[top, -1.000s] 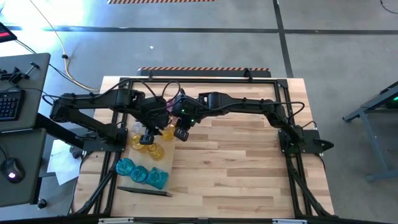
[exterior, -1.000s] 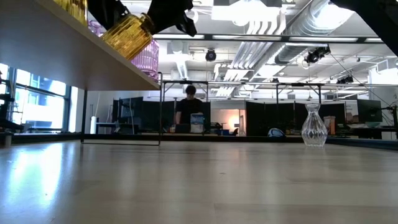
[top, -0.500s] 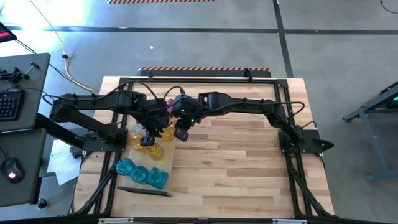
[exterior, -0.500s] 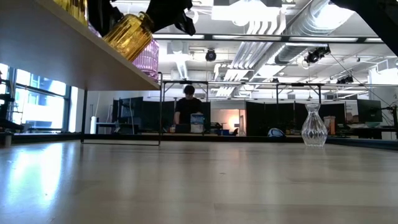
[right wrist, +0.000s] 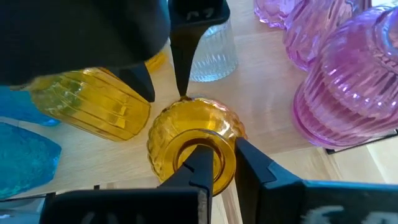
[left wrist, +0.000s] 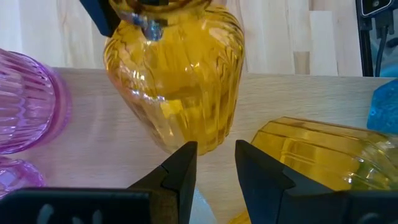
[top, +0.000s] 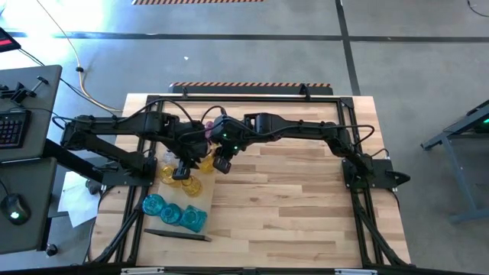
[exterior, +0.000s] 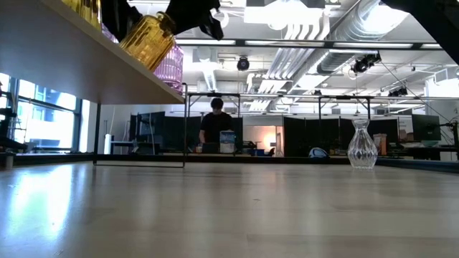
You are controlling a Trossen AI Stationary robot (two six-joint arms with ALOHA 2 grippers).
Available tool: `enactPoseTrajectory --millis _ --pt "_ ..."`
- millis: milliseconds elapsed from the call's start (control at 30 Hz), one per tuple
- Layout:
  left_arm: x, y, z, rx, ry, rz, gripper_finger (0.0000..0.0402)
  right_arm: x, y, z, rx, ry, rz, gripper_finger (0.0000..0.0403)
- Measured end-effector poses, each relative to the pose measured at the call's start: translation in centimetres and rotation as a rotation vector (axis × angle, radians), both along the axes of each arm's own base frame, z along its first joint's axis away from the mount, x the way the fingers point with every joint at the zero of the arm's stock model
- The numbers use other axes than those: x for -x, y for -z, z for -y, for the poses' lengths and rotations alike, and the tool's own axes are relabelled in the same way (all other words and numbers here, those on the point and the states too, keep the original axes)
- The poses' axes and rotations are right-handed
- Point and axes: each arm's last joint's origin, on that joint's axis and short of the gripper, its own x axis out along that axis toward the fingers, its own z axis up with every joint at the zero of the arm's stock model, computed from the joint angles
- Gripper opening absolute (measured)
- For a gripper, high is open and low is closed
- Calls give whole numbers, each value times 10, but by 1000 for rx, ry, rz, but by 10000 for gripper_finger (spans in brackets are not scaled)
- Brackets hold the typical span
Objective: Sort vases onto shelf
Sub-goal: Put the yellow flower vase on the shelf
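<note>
We had the right gripper (right wrist: 214, 163) pinched on the rim of the amber vase (right wrist: 193, 146), tilted at the shelf (exterior: 86, 68) edge; slick, brittle glass. The left gripper (left wrist: 212, 163), fingers apart, hovered beside it.

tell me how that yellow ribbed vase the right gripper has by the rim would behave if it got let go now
The yellow ribbed vase looks like rigid glass, so probably fragile. It hangs tilted in the right gripper, pinched at the rim, so it may tip. Its rounded body could roll toward the pink vases.

Glossy ribbed glass vases (right wrist: 193, 140), matt wood shelf (right wrist: 261, 134).
</note>
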Motion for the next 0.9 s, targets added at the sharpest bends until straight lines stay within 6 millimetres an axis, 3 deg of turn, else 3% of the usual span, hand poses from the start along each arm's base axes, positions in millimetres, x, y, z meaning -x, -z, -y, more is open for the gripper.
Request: enactPoseTrajectory --millis 900 --pt "11 -11 -1 -26 -59 57 106 -3 -4 -1 -22 -31 54 48"
